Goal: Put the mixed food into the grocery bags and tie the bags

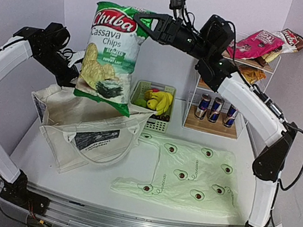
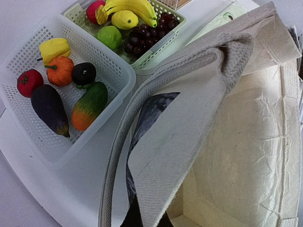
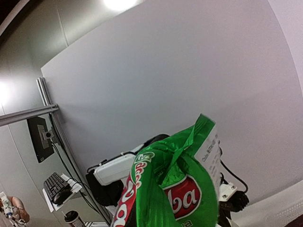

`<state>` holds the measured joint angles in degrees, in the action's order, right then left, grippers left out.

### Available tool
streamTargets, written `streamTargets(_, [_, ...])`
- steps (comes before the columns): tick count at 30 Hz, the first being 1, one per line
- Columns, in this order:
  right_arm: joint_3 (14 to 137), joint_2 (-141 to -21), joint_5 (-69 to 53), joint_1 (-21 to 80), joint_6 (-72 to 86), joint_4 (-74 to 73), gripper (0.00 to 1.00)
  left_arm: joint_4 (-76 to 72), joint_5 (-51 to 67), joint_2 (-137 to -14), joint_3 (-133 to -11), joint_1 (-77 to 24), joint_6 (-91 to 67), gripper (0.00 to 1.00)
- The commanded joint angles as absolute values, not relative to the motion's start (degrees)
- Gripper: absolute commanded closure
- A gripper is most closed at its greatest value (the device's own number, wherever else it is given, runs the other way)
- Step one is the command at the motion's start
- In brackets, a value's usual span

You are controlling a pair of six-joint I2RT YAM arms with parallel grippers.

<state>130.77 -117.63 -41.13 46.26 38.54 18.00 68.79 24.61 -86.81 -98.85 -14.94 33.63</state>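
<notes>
My right gripper [image 1: 142, 17] is shut on the top corner of a green-white crisp packet [image 1: 110, 54], which hangs high above the open cream canvas tote [image 1: 87, 132]. In the right wrist view the packet [image 3: 184, 189] hides the fingers. My left gripper [image 2: 147, 218] is shut on the tote's rim [image 2: 180, 142] and holds its mouth open; the inside [image 2: 246, 156] looks empty. The avocado-print plastic bag [image 1: 188, 175] lies flat to the right. Bananas [image 1: 162, 101] and grapes [image 2: 147, 35] sit in the green basket [image 1: 155, 123]. Drink cans [image 1: 216, 110] stand on the rack.
A white basket [image 2: 28, 61] beside the tote holds an eggplant [image 2: 49, 109] and other toy produce. The wire rack [image 1: 218, 130] at the back right carries a pink crisp packet [image 1: 256, 43] on top and an orange one [image 1: 252, 75] below it.
</notes>
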Motion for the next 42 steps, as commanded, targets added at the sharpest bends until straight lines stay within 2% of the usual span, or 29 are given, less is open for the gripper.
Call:
streamTargets(1, [129.7, -117.3, -41.0, 47.7, 31.9, 24.0, 1.0, 65.6, 29.1, -87.7, -100.8, -14.7, 33.6, 1.0])
streamTargets(13, [117.8, -114.4, -44.7, 52.5, -16.2, 17.4, 1.0, 65.1, 32.9, -88.9, -100.1, -14.7, 37.8, 1.0])
streamTargets(18, [116.9, -114.9, -43.0, 53.1, -28.9, 13.9, 1.0, 66.9, 34.7, -89.1, -101.1, -14.6, 40.6, 1.0])
streamTargets(21, [120.6, -115.8, -43.2, 54.1, -36.6, 10.2, 1.0, 68.5, 35.3, -90.0, -102.2, -14.7, 41.7, 1.0])
streamTargets(24, [127.2, -117.0, -42.5, 56.7, -55.0, -1.5, 1.0, 69.2, 35.8, -90.9, -103.2, -14.7, 42.0, 1.0])
streamTargets(29, [135.6, -119.4, -42.3, 58.2, -71.0, -11.3, 1.0, 70.4, 37.1, -91.3, -103.9, -14.6, 43.1, 1.0])
streamTargets(42, [144.0, -127.5, -40.5, 58.8, -91.1, -17.8, 1.0, 71.9, 38.0, -91.4, -104.6, -14.7, 45.1, 1.0])
